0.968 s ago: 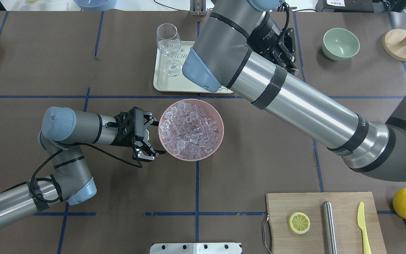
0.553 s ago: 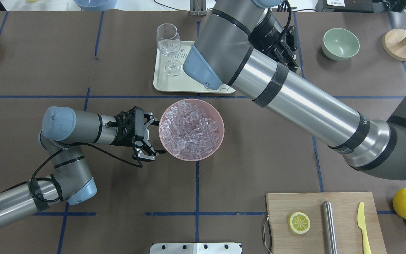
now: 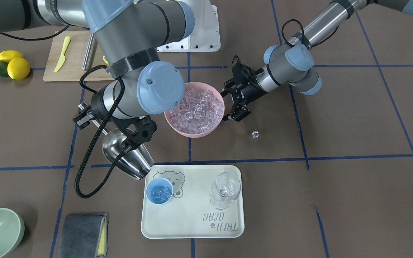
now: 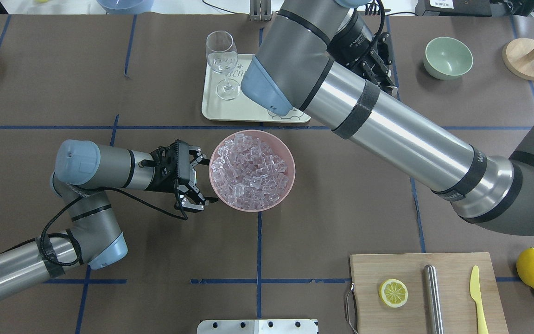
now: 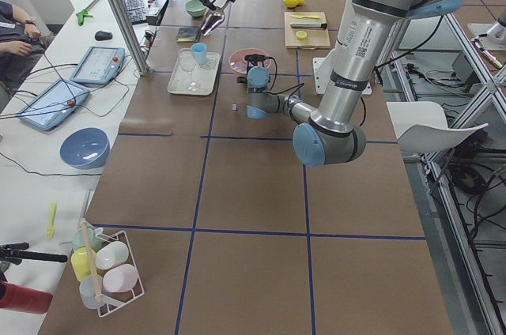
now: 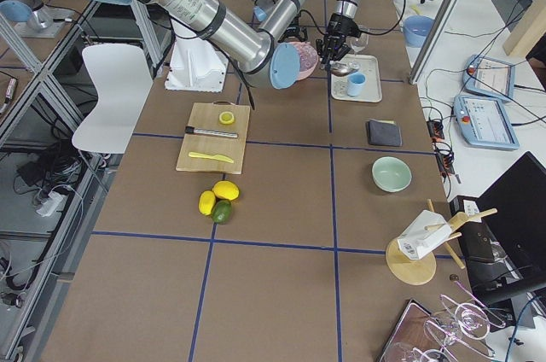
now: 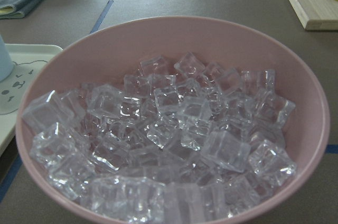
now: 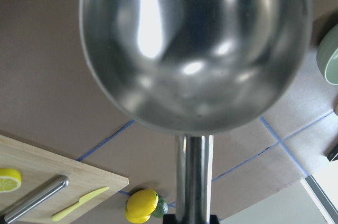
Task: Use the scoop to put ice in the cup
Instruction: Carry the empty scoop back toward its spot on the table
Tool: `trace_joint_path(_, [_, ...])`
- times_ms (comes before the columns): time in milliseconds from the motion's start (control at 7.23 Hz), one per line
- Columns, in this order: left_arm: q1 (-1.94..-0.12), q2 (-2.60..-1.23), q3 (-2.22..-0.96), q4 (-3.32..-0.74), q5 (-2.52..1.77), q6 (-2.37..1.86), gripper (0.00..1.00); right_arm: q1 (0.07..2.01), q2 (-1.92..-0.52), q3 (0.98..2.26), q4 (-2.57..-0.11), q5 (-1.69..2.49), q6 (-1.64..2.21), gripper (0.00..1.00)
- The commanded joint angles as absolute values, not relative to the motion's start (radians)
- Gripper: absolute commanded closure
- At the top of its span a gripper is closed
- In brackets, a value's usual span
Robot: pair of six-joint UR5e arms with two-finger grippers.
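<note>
My right gripper (image 3: pixel 83 117) is shut on the handle of the steel scoop (image 3: pixel 127 157). It holds the scoop tilted above the table, beside the tray's corner. In the right wrist view the scoop's trough (image 8: pixel 195 49) is empty. The light-blue cup (image 3: pixel 159 191) stands on the tray with a few ice cubes in it; in the overhead view my right arm hides it. The pink bowl (image 4: pixel 288 183) is heaped with ice (image 4: pixel 251 169). My left gripper (image 4: pixel 197 180) is open at the bowl's left side. The bowl's ice (image 7: pixel 169 139) fills the left wrist view.
A wine glass (image 3: pixel 224 190) stands on the cream tray (image 3: pixel 192 222). One loose ice cube (image 3: pixel 255 134) lies on the table. A cutting board (image 4: pixel 434 297) holds a lemon slice, a steel cylinder and a yellow knife. A green bowl (image 4: pixel 448 57) and a grey cloth (image 3: pixel 82 234) lie off to the side.
My right arm has shifted slightly away from the bowl, toward the tray's far side. My left arm and the bowl have stayed put.
</note>
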State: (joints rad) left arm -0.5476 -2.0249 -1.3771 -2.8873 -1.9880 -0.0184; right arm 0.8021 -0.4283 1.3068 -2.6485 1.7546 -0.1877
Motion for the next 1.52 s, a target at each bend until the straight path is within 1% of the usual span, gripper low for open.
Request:
trace_joint_path(0, [-0.548, -2.025, -1.379, -2.89, -1.988, -0.018, 0.0, 0.804, -0.387, 1.266, -2.695, 1.723, -0.244, 1.0])
trace_joint_path(138, [-0.548, -2.025, -1.381, -2.896, -1.988, -0.02, 0.0, 0.804, -0.371, 1.241, -2.694, 1.721, -0.245, 1.0])
trace_joint_path(692, [-0.548, -2.023, -1.381, -2.899, -1.988, -0.018, 0.0, 0.854, -0.38, 1.244, -2.672, 1.827, -0.229, 1.0])
trace_joint_path(968, [-0.548, -2.023, -1.381, -2.901, -1.988, -0.017, 0.0, 0.903, -0.457, 1.294, -2.591, 1.96, -0.162, 1.0])
trace_joint_path(1245, [-0.546, -2.025, -1.381, -2.901, -1.988, -0.017, 0.0, 0.916, -0.599, 1.499, -2.525, 2.0, 0.075, 1.0])
trace_joint_path(1383, [-0.546, -2.025, -1.381, -2.901, -1.988, -0.015, 0.0, 0.917, -0.73, 1.655, -2.473, 2.038, 0.238, 1.0])
